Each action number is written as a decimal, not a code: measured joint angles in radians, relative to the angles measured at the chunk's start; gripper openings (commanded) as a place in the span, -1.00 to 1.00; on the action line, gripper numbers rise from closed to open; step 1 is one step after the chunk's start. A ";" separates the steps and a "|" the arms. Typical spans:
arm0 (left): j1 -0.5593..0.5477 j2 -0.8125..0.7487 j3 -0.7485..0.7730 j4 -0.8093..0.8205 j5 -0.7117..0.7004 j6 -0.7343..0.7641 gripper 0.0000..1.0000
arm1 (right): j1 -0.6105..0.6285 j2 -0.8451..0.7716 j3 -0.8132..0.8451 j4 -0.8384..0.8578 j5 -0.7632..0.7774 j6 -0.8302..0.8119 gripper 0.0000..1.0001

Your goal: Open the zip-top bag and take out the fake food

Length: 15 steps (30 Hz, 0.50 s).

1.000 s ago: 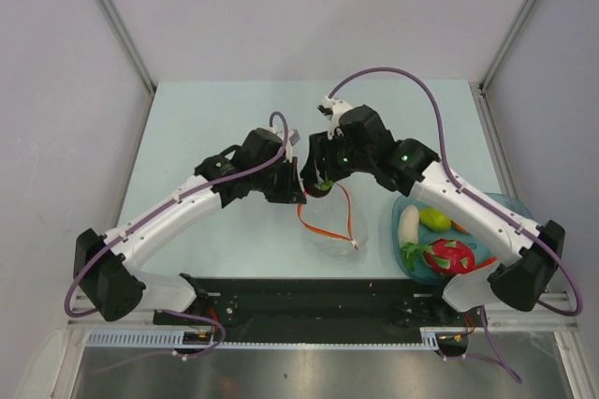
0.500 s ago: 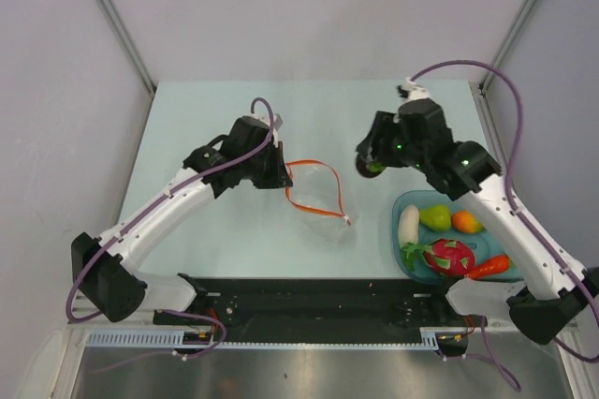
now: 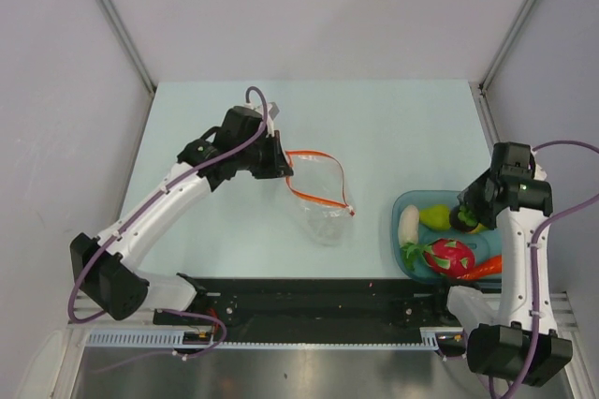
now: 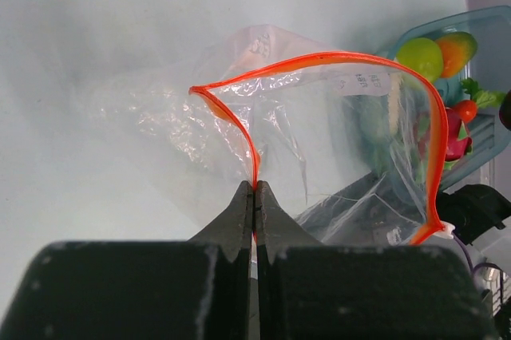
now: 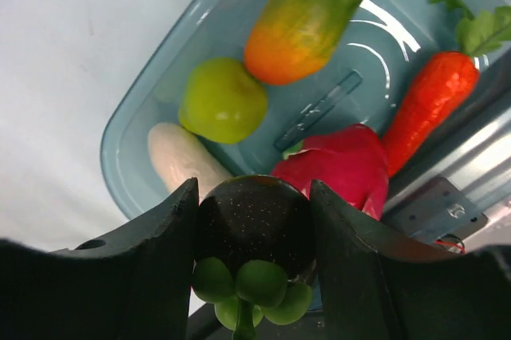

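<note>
The zip-top bag lies mid-table with its mouth held wide open, and no food shows inside it. My left gripper is shut on the red-orange zip strip at the bag's left side. My right gripper hovers over the teal tray, shut on a small dark round piece with green leaves. In the tray lie other fake food pieces: a white radish, a green fruit, an orange-green fruit, a carrot and a dragon fruit.
The tray sits at the table's near right corner, close to the black base rail. Metal frame posts rise at both back corners. White walls close in the table's sides and back.
My right arm has swung from the bag's mouth to above the tray, carrying the dark piece. My left gripper has drawn the zip strip a little to the left and farther back.
</note>
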 measured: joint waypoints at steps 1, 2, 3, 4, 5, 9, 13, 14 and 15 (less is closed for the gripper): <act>0.000 0.001 0.000 0.002 0.007 0.001 -1.00 | -0.012 -0.001 -0.001 -0.008 0.008 0.001 -0.82; 0.000 0.002 0.000 0.002 0.015 0.001 -1.00 | -0.019 0.001 -0.002 -0.015 0.023 0.002 -0.66; 0.000 0.003 0.001 0.001 0.023 0.002 -1.00 | -0.024 0.005 -0.003 -0.020 0.040 0.002 -0.65; 0.000 0.004 0.002 -0.002 0.029 0.002 -1.00 | -0.026 0.009 -0.005 -0.023 0.055 0.004 -0.65; 0.000 0.004 0.003 -0.004 0.035 0.003 -1.00 | -0.031 0.018 -0.008 -0.031 0.089 0.008 -0.64; 0.000 -0.024 0.002 -0.009 0.050 0.009 -1.00 | -0.060 0.064 -0.011 -0.045 0.178 0.016 -0.12; 0.001 -0.075 -0.002 -0.016 0.054 0.010 -1.00 | -0.085 0.138 -0.005 -0.048 0.267 0.017 0.63; 0.001 -0.082 -0.002 -0.016 0.056 0.009 -1.00 | -0.089 0.156 -0.002 -0.048 0.281 0.016 0.71; 0.002 -0.088 -0.002 -0.016 0.061 0.009 -1.00 | -0.091 0.167 0.000 -0.047 0.288 0.017 0.81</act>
